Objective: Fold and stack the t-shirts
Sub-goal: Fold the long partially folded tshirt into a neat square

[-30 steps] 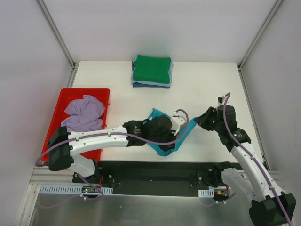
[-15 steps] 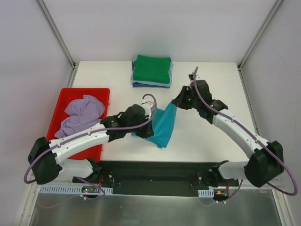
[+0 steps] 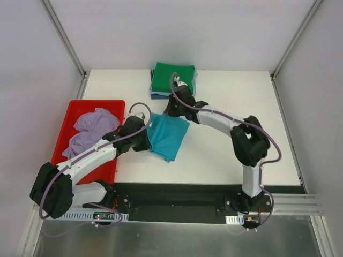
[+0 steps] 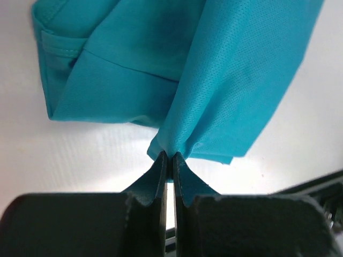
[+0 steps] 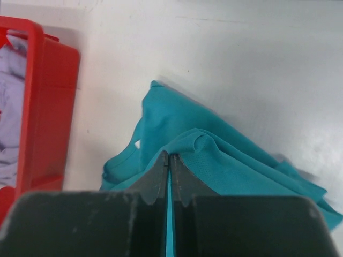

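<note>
A teal t-shirt [image 3: 167, 136] hangs folded between my two grippers above the middle of the table. My left gripper [image 3: 144, 140] is shut on its left edge; the left wrist view shows the jaws pinching the teal fabric [image 4: 225, 80]. My right gripper [image 3: 170, 111] is shut on its far edge, with teal cloth [image 5: 236, 160] bunched at the closed jaws. A folded stack with a green shirt [image 3: 172, 78] on top, over light blue and dark blue ones, lies at the back of the table. A crumpled lavender shirt [image 3: 94, 128] lies in the red tray [image 3: 115, 104].
The red tray [image 5: 48, 107] stands at the table's left side, close to my left arm. The right arm reaches across the table from the right. White walls and metal posts bound the table.
Both grippers have carried the teal shirt left and toward the back. The right arm has swung far left across the table; the shirt now hangs flatter between the grippers.
</note>
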